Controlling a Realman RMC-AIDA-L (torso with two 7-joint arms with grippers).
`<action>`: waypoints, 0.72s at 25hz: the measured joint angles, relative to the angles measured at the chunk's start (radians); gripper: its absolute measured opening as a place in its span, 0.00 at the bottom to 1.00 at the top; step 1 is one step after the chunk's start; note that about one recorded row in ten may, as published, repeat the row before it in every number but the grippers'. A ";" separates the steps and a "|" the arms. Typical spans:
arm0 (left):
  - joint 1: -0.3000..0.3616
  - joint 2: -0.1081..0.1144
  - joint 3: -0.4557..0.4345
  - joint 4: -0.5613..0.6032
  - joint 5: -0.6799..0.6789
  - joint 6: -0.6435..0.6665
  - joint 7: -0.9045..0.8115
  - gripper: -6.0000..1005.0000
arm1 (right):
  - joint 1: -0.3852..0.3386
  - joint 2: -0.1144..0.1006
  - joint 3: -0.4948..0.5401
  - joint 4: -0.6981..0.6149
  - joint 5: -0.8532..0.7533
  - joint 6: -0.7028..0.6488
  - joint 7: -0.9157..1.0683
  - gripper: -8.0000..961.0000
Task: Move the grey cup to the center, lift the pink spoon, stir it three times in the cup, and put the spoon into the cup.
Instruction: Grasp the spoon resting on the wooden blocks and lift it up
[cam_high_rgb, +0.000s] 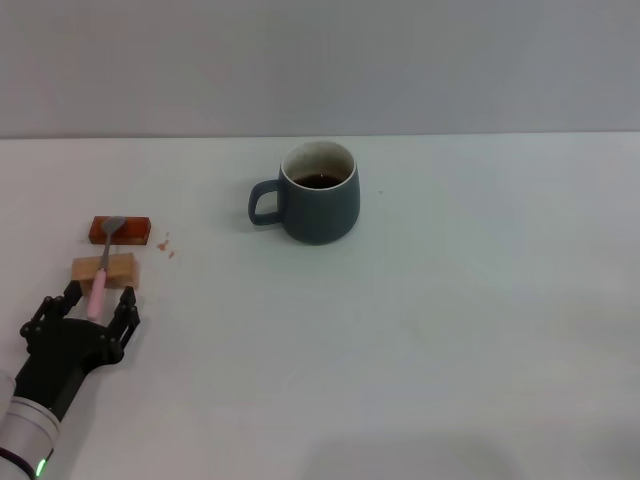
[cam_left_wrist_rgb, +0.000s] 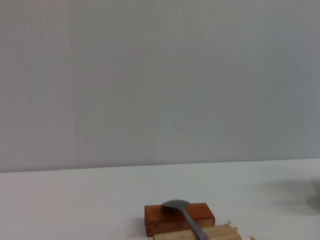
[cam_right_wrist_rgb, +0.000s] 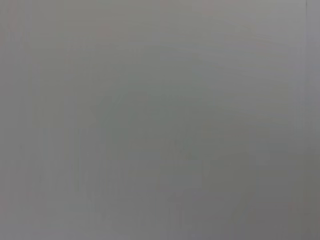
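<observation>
Pink spoon (cam_high_rgb: 103, 268) handle lying lengthwise between open fingers of left tool (cam_high_rgb: 95, 304), bowl pointing away; not yet gripped.

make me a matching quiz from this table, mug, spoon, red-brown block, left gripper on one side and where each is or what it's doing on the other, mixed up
Things:
1. mug
2. spoon
3. red-brown block
4. left gripper

Places or states:
A. under the spoon's bowl, farther from the robot than the tan block
B. open, fingers either side of a pink handle
C. near the middle of the table, dark liquid inside
D. lying across both blocks

Pairs: 1-C, 2-D, 3-A, 4-B
</observation>
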 joint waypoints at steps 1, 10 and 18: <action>0.000 0.000 0.001 -0.002 0.000 -0.004 0.000 0.68 | 0.000 0.000 0.000 0.000 0.000 0.000 0.000 0.01; -0.001 0.001 0.005 -0.003 0.000 -0.003 -0.001 0.64 | 0.000 0.000 -0.002 0.002 0.000 0.000 0.000 0.01; -0.001 0.003 0.004 -0.002 0.000 -0.001 -0.005 0.51 | -0.003 0.000 -0.008 0.003 0.000 0.000 0.000 0.01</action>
